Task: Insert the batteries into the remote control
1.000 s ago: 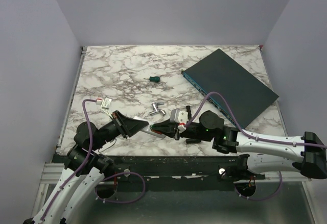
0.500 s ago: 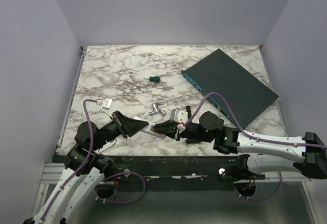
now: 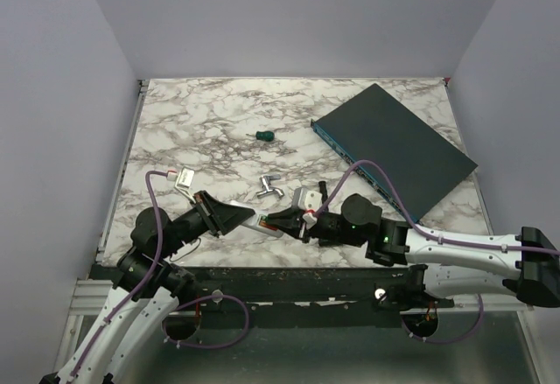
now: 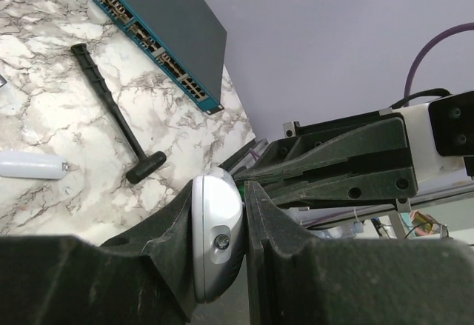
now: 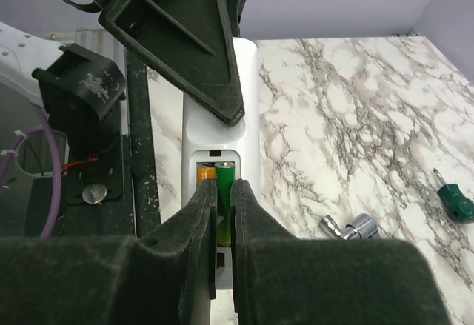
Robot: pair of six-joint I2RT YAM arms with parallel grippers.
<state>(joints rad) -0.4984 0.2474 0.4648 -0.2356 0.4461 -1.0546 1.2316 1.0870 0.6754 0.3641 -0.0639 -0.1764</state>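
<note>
The white remote control (image 5: 248, 103) lies back side up with its battery bay open; it also shows in the top view (image 3: 269, 226). My left gripper (image 3: 248, 218) is shut on its far end, and the left wrist view shows that rounded end (image 4: 217, 229) clamped between the fingers (image 4: 266, 266). An orange battery (image 5: 201, 172) sits in the left slot of the bay. My right gripper (image 5: 223, 186) is shut on a green battery (image 5: 225, 171) and holds it in the right slot, beside the orange one. The right gripper also shows in the top view (image 3: 278, 220).
A large dark teal box (image 3: 398, 143) lies at the back right. A green-handled screwdriver (image 3: 263, 135) and a silver bent metal piece (image 3: 269, 188) lie beyond the grippers. A black hammer and a small white cylinder (image 4: 29, 166) lie near the table's front.
My right gripper has edged slightly left, closer to the left gripper. Both grips are unchanged.
</note>
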